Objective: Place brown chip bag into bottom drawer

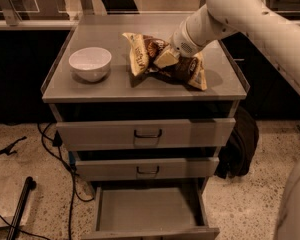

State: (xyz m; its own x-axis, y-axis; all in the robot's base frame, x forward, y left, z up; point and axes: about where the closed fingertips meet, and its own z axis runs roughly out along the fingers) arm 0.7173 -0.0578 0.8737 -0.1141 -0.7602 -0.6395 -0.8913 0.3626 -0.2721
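Observation:
The brown chip bag (138,53) lies crumpled on the grey cabinet top (110,88), right of the middle. Its cream ends stick out to the left and to the lower right. My gripper (166,60) comes in from the upper right on the white arm and sits on the bag's dark middle, shut on it, with the bag bunched around it. The bottom drawer (147,209) is pulled open below, a shallow grey tray with nothing in it.
A white bowl (90,63) stands on the cabinet top to the left of the bag. The two upper drawers (147,133) are closed. A dark bag (237,146) leans at the cabinet's right side. Cables (65,169) lie on the floor at the left.

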